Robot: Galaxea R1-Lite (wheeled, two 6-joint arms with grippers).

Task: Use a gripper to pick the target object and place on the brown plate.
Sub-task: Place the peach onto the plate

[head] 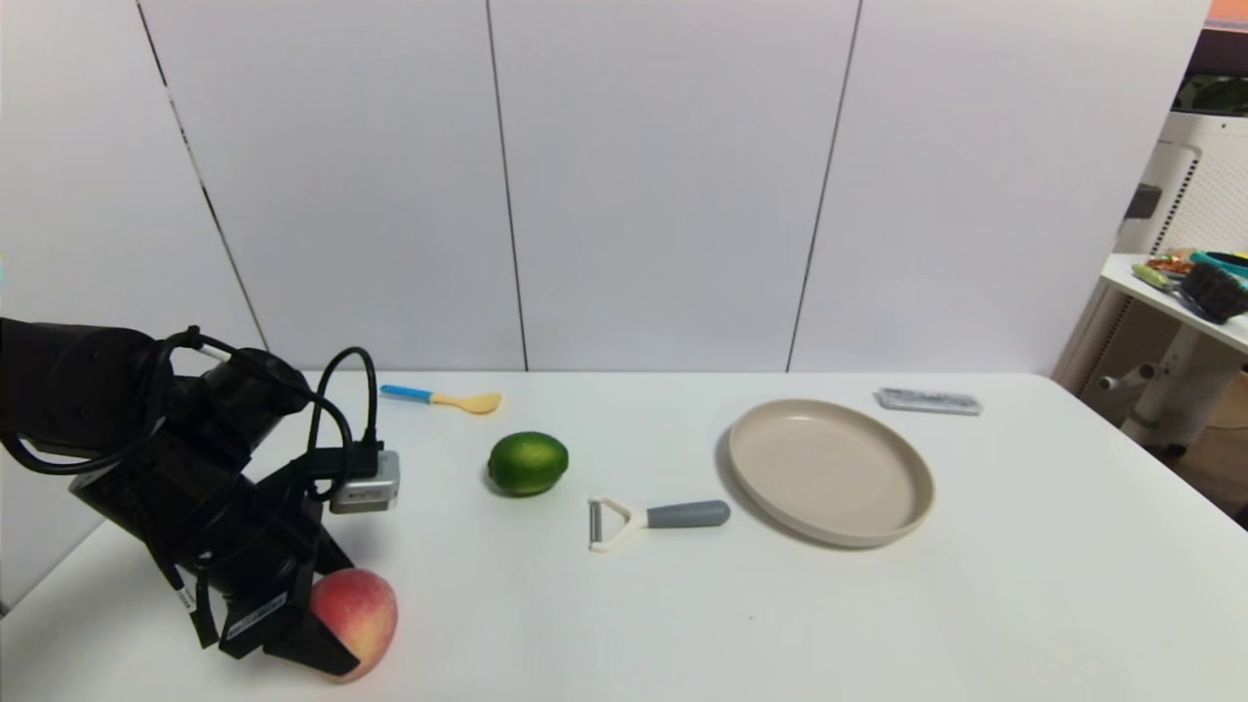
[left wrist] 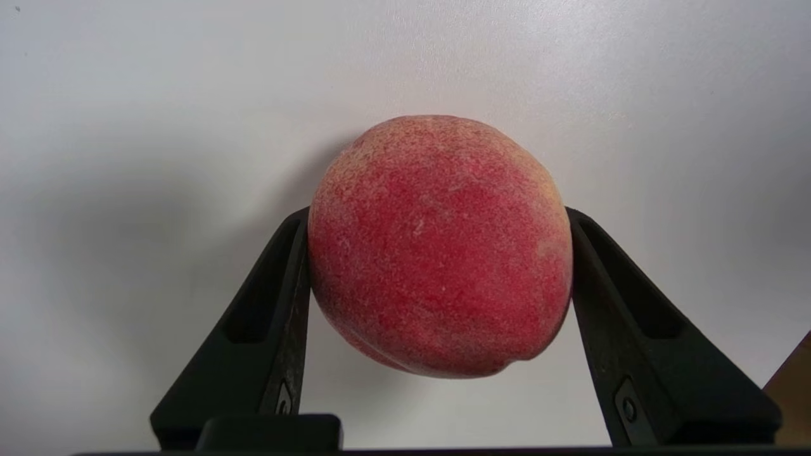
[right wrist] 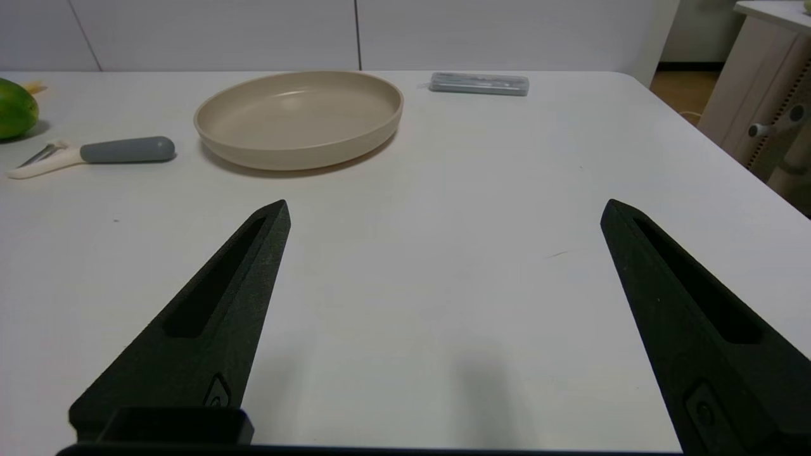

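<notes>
The peach (head: 369,603), pinkish-red with yellow patches, is at the table's front left corner. My left gripper (head: 327,639) reaches down to it from the left. In the left wrist view both black fingers (left wrist: 288,297) press against opposite sides of the peach (left wrist: 437,253), and a shadow lies on the table under it. The beige-tan plate (head: 829,468) lies empty at the right of centre, far from the peach, and also shows in the right wrist view (right wrist: 298,117). My right gripper (right wrist: 445,206) is open and empty, low over bare table short of the plate; it is out of the head view.
A green lime (head: 527,462), a grey-handled peeler (head: 658,517) and a blue-handled spoon (head: 444,397) lie between the peach and the plate. A grey case (head: 928,401) lies behind the plate. A side table with clutter (head: 1185,288) stands beyond the table's right edge.
</notes>
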